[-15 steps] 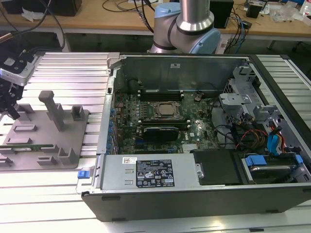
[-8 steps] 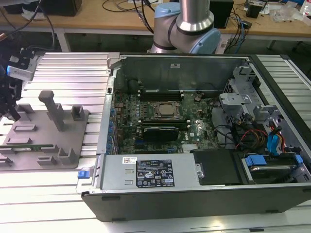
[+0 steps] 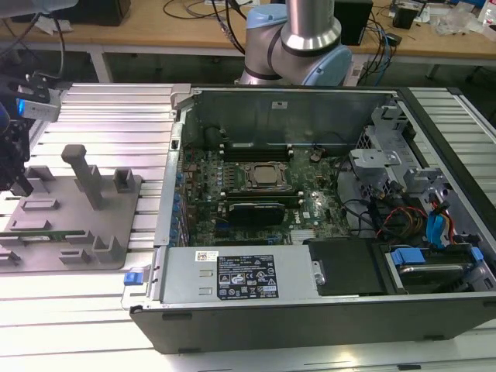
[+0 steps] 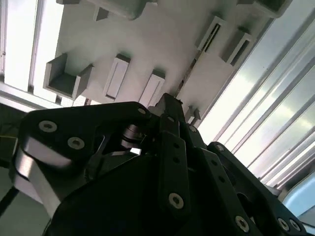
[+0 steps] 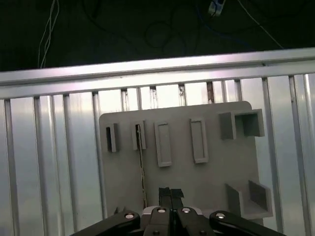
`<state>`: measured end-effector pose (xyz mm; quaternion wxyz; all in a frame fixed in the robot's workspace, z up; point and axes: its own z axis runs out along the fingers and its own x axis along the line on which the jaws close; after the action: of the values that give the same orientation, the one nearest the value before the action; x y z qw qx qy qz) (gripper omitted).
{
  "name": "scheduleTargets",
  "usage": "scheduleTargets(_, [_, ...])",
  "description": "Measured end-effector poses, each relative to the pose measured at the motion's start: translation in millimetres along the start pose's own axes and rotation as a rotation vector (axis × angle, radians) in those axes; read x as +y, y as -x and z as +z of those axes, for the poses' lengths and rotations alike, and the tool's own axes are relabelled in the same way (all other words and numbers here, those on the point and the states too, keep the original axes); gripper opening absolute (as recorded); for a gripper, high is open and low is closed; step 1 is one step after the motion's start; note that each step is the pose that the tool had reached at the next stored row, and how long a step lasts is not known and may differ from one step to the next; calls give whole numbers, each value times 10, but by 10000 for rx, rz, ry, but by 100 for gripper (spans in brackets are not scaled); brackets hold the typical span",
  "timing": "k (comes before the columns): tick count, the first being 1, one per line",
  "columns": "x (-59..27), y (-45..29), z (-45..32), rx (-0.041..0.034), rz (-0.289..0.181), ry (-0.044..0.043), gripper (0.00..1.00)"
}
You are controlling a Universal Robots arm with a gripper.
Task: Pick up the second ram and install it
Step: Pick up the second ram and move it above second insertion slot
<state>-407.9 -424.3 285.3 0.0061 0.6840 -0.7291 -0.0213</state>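
Observation:
The second ram (image 3: pixel 36 227) is a slim green strip standing on edge in a slot of the grey fixture tray (image 3: pixel 116 225), on the exterior view's left. In the first wrist view the ram (image 5: pixel 142 167) runs as a thin line between two small blocks. In the second wrist view the ram (image 4: pixel 193 69) is a thin edge. My gripper (image 3: pixel 21 184) hangs over the tray's far-left end, above and just beside the ram, not touching it. The gripper (image 5: pixel 171 193) has its fingers pressed together with nothing between them, as the gripper (image 4: pixel 170 104) also shows in the second wrist view.
An open computer case (image 3: pixel 310 306) lies to the tray's right, with the motherboard (image 3: pixel 256 186) and its CPU socket (image 3: pixel 265 175) inside. A tall grey post (image 3: pixel 84 174) and several blocks rise from the tray. Ribbed aluminium table (image 3: pixel 116 116) lies all around.

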Motion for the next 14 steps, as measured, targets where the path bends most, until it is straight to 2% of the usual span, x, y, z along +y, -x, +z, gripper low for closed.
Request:
scheduleTargets(6, [-1,-1,26,54,-1338,27,8])
scheduleTargets(9, [-2,-8,32,51,-1335,22,8])
scheduleTargets(14, [-6,-60,68,31,-799,15,8])
